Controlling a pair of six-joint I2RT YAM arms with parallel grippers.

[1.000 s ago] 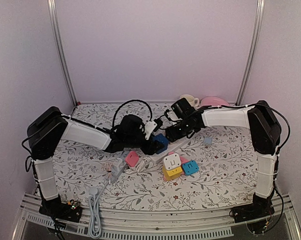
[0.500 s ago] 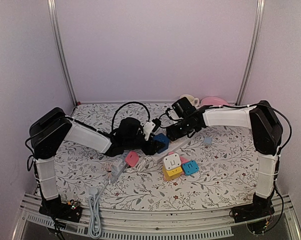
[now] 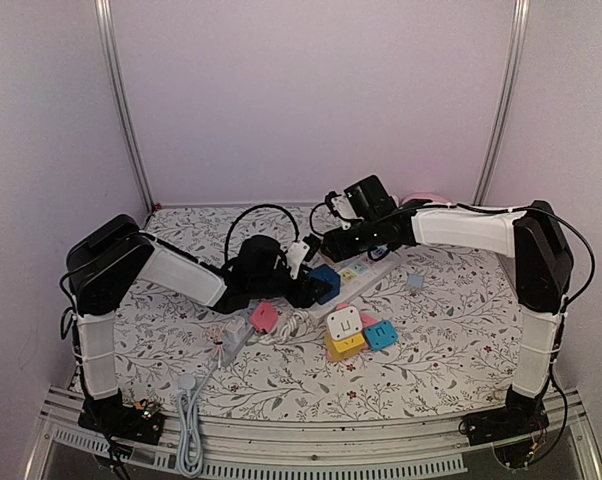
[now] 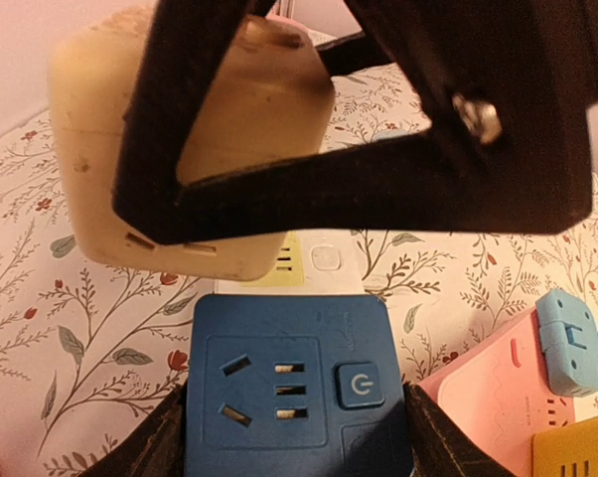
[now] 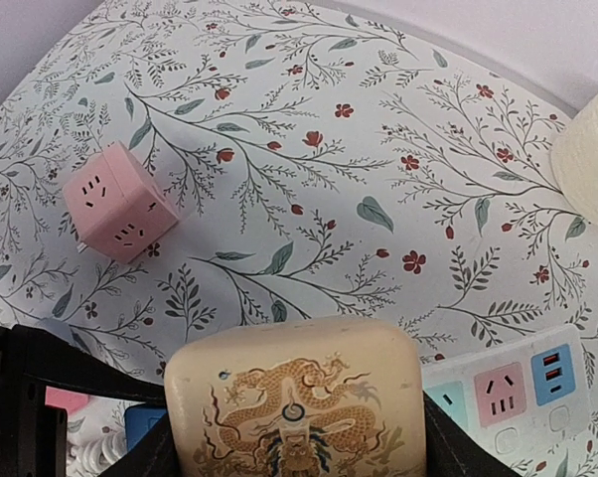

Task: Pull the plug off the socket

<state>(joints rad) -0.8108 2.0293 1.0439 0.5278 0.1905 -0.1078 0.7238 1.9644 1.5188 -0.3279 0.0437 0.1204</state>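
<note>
Your right gripper (image 3: 329, 243) has risen back off the power strip (image 3: 366, 272), jaws clamped on the cream plug (image 5: 294, 417); you see the plug hanging just above the blue socket cube (image 4: 297, 388), apart from its face; left gripper (image 3: 303, 290) pinches that cube, so pull straight up.

A: Where does the top camera sit?
B: High, above and behind both arm bases, facing down and forward over the flower-printed tablecloth (image 3: 451, 330).
A: And the wrist cameras?
B: Both very close. The left looks along the left gripper's black fingers (image 4: 150, 452) at the blue square plastic socket block (image 4: 297, 393) between them. The right looks down past the right gripper's fingers (image 5: 11, 427). Both catch the cream rounded plastic plug block (image 5: 294, 397): beyond the left fingers, between the right ones.
</note>
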